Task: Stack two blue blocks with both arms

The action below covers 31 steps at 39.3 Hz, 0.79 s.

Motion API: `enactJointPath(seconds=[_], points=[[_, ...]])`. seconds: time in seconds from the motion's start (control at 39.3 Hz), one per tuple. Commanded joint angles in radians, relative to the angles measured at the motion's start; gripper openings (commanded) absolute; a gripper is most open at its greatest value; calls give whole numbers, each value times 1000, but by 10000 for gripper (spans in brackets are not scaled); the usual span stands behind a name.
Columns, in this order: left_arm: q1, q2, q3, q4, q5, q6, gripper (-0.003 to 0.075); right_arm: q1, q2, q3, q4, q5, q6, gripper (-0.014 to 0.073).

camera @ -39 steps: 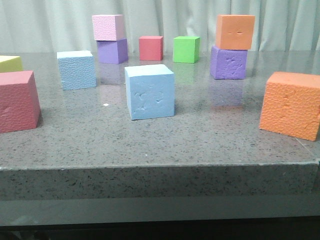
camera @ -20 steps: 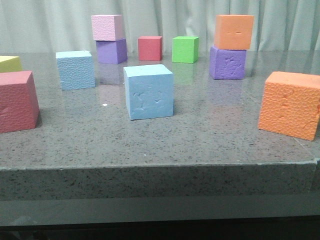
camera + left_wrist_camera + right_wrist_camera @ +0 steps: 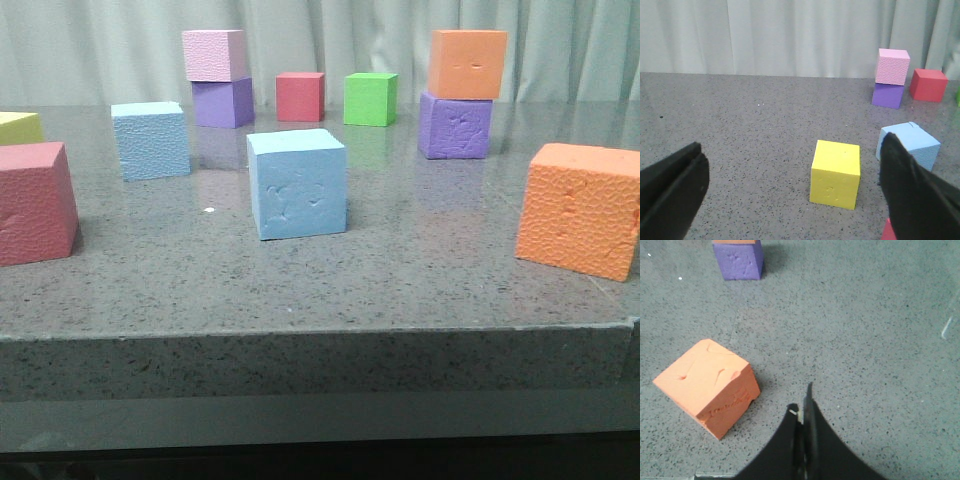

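Observation:
A smooth blue block (image 3: pixel 297 184) with small dents stands in the middle of the table (image 3: pixel 400 300). A pebbly blue block (image 3: pixel 151 139) stands further back on the left; it also shows in the left wrist view (image 3: pixel 910 145), just behind one finger. My left gripper (image 3: pixel 790 190) is open and empty, its fingers (image 3: pixel 912 195) wide apart above the table, near a yellow cube (image 3: pixel 835 173). My right gripper (image 3: pixel 802 410) is shut and empty, above bare table beside an orange cube (image 3: pixel 708 385). Neither gripper shows in the front view.
A red cube (image 3: pixel 33 203) and a yellow cube (image 3: pixel 20 127) sit at the left edge, a big orange cube (image 3: pixel 581 208) at the right. At the back stand a pink cube on a purple one (image 3: pixel 223 102), a red cube (image 3: pixel 300 96), a green cube (image 3: pixel 371 98), and an orange cube on a purple one (image 3: pixel 456 126).
The whole front view has shifted very slightly. No block has moved on the table.

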Motion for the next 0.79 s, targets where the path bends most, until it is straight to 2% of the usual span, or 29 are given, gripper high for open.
enactJointPath(seconds=[0.0, 0.13, 0.23, 0.33, 0.53, 0.64, 0.76], points=[[2, 35, -60, -7, -79, -9, 671, -8, -35, 2, -28, -121, -9, -72], [0, 126, -144, -7, -67, -9, 671, -8, -38, 11, -28, -144, -9, -72], [-31, 250, -270, -7, -52, -9, 671, -8, -38, 11, -28, -141, -9, -72], [-116, 369, -386, -7, -37, -9, 671, -8, -38, 11, -28, -141, -9, -72], [-360, 675, -639, -7, 69, -9, 671, -8, -38, 11, -28, -144, -9, -72], [-405, 822, -773, -7, 171, -9, 671, -8, -38, 11, -28, -143, -9, -72], [-403, 958, -954, -21, 356, -11, 671, -8, -38, 15, -28, -144, -9, -72]])
